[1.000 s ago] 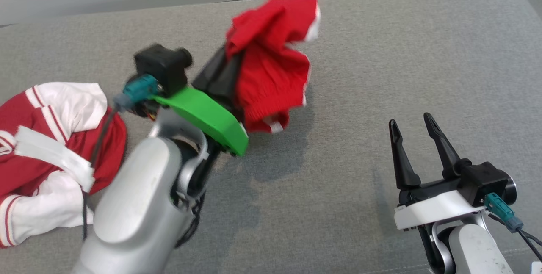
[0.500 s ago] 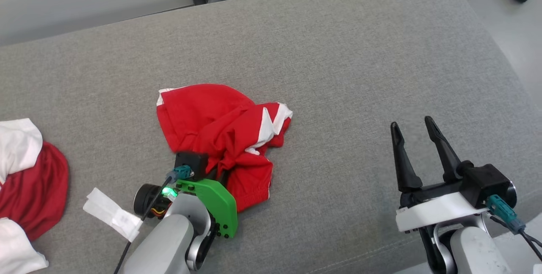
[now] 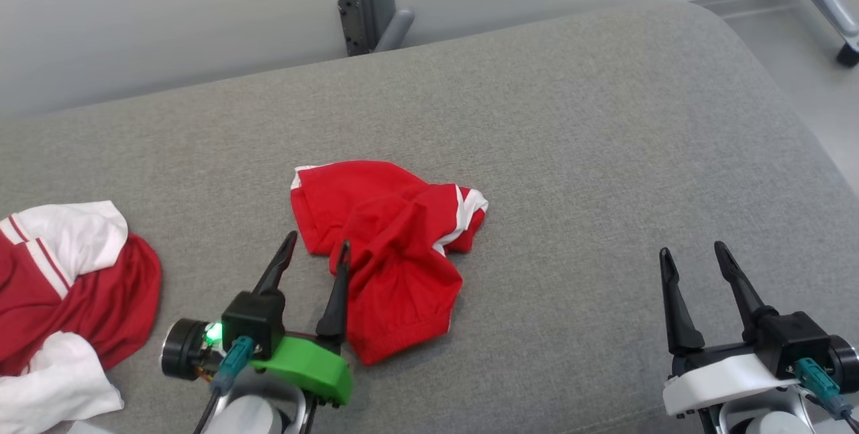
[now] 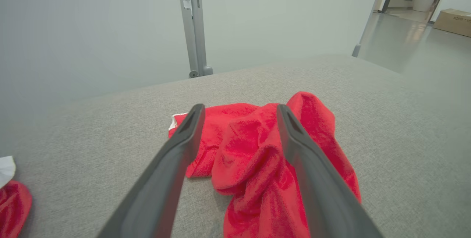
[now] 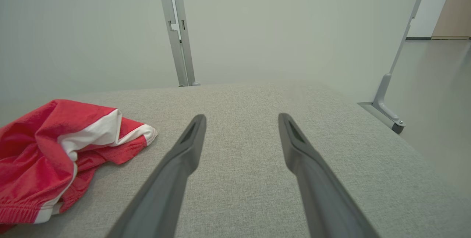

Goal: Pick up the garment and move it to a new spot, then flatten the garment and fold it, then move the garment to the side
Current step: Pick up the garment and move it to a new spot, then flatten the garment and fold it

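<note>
Red cloth with white trim, the garment (image 3: 396, 246), lies in a crumpled heap near the middle of the grey padded surface (image 3: 570, 152). My left fingers (image 3: 337, 286) are spread wide with nothing between them. The garment sits just ahead of them and a little to their right. From my head, the inner finger of that pair runs along the heap's near-left edge; from my left wrist, that finger crosses in front of the cloth while the other's tip overlaps the cloth's left part. It may be brushing a fold, but I cannot tell whether it touches.

My left wrist is low at the near edge of the surface, its fingers pointing away from me and leaning slightly to the right, toward the heap. My right fingers (image 3: 673, 300) are likewise spread and empty. They are low at the near right, pointing forward over bare fabric, well apart from the garment. From that wrist the garment's white-banded corner lies off to the left.

A second red-and-white piece of clothing (image 3: 60, 286) is bunched at the far left edge.
</note>
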Robot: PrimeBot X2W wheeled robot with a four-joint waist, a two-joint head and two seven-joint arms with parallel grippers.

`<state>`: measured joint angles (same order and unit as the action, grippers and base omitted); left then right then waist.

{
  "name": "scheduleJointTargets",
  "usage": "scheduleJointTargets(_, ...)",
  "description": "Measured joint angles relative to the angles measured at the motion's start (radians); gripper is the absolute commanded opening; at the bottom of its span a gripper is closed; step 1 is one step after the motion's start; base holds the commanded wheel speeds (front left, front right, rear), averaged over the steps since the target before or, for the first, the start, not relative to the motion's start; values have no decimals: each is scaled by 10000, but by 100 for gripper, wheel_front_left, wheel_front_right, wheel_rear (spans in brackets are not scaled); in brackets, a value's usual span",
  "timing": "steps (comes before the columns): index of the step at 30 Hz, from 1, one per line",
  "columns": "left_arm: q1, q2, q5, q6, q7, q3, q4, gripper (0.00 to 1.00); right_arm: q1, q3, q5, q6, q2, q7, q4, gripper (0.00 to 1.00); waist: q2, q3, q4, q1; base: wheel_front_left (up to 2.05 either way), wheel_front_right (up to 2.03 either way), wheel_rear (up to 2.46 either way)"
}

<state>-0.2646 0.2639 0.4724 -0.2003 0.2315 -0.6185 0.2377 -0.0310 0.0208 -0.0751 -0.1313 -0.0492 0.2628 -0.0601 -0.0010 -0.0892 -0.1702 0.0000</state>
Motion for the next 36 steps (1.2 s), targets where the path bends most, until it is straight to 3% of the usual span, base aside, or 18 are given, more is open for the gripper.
scheduleJointTargets(3, 812, 420, -134, -445, 136, 328, -1039, 100, -151, 230, 301, 0, -2, 0, 107, 100, 0, 281, 296, -1, 0, 0, 0)
scheduleJointTargets(6, 1592, 988, -153, -562, 226, 654, -1369, 100, -160, 150, 360, 0, -104, 0, 219, 100, 0, 477, 636, -1, 0, 0, 0)
scheduleJointTargets(10, 2542, 1404, 267, 29, 270, 1116, -1166, 100, -160, -337, 336, -2, -571, 0, 102, 100, 0, 652, 1089, -1, 0, 0, 0)
scheduleJointTargets(12, 2924, 1494, 470, 723, 297, 1369, -1053, 100, -157, -499, 222, -2, -711, 0, 4, 100, 0, 708, 1285, -1, 0, 0, 0)
scheduleJointTargets(17, 3787, 1168, 31, 1546, 311, 2679, -918, 100, -337, -472, 117, -4, -671, 2, -128, 100, 0, 854, 1649, 0, 0, 0, 0)
scheduleJointTargets(25, 4651, 88, -1124, 2683, 326, 4585, -1210, 100, -644, -272, 270, -4, -445, 0, -165, 100, 0, 1010, 1651, -1, 0, 0, 0)
scheduleJointTargets(36, 4737, -558, -2046, 3223, 326, 5641, -1342, 100, -607, -293, 364, -4, -362, 0, -245, 100, 0, 973, 1485, 0, 0, 0, 0)
